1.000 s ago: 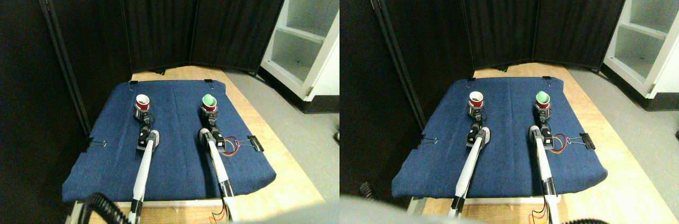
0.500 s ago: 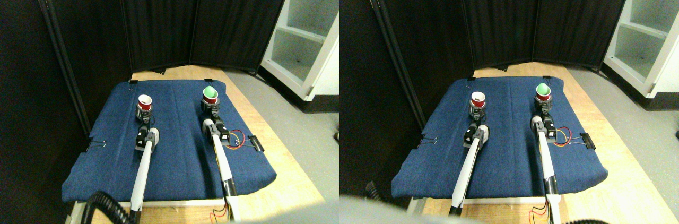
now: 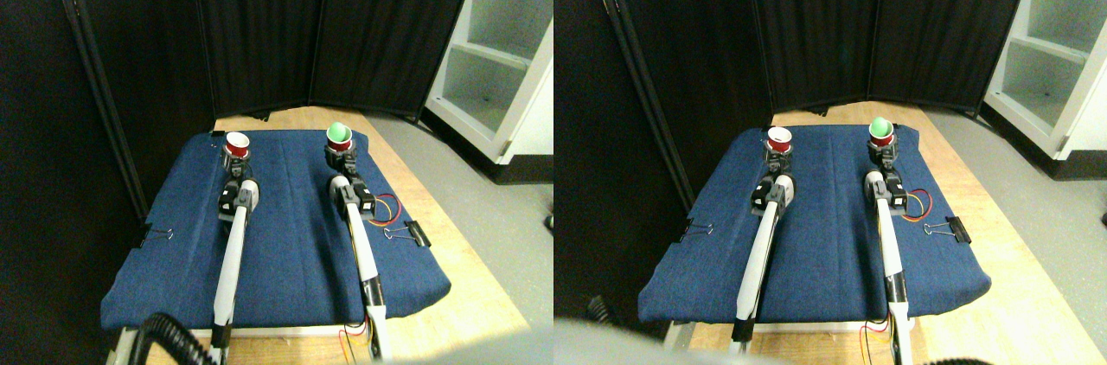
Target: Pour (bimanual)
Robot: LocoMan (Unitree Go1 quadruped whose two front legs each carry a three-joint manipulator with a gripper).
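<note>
Two red cups are held up over a blue cloth point(image 3: 285, 244) that is spread across a wooden desk point(image 3: 471, 291) and pinned at its edges with black binder clips. The left end effector point(image 3: 234, 160) is closed around the base of the left red cup point(image 3: 236, 144), which has a white inside and stands roughly upright near the far left corner of the cloth. The right end effector point(image 3: 338, 153) grips the right red cup point(image 3: 338, 134), whose mouth shows a green ball or green contents; which of the two cannot be told at this size. This cup leans slightly and sits near the far edge of the cloth, right of centre. The two cups are well apart, at about the same depth, and their rims do not meet.

The left manipulator point(image 3: 232, 252) runs as a pale limb from the bottom edge up to its cup, and the right manipulator point(image 3: 359, 244) does the same on the other side, the two roughly parallel. Red and yellow wires point(image 3: 387, 208) loop out beside the right manipulator's wrist, just above one binder clip point(image 3: 408, 232) on the cloth's right edge. A black curtain closes off the back and left, and a white shelf unit point(image 3: 502, 54) stands on the grey floor at the right.
</note>
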